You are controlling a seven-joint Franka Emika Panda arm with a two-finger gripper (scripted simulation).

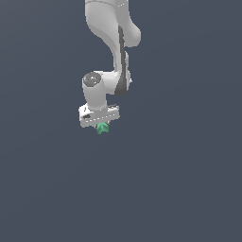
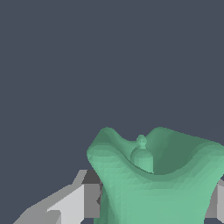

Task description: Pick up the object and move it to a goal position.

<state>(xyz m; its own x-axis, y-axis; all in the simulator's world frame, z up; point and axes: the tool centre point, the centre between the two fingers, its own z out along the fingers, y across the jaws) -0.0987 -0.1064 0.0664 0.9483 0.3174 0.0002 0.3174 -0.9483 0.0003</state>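
Plain slate-grey backdrop, white arm (image 1: pixel 113 52) reaching straight down, wrist bent, jaws clamped on green object (image 1: pixel 102 127).

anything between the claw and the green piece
Nothing: in the wrist view the green piece sits right between the claw's fingers, no gap showing; the exterior view agrees.
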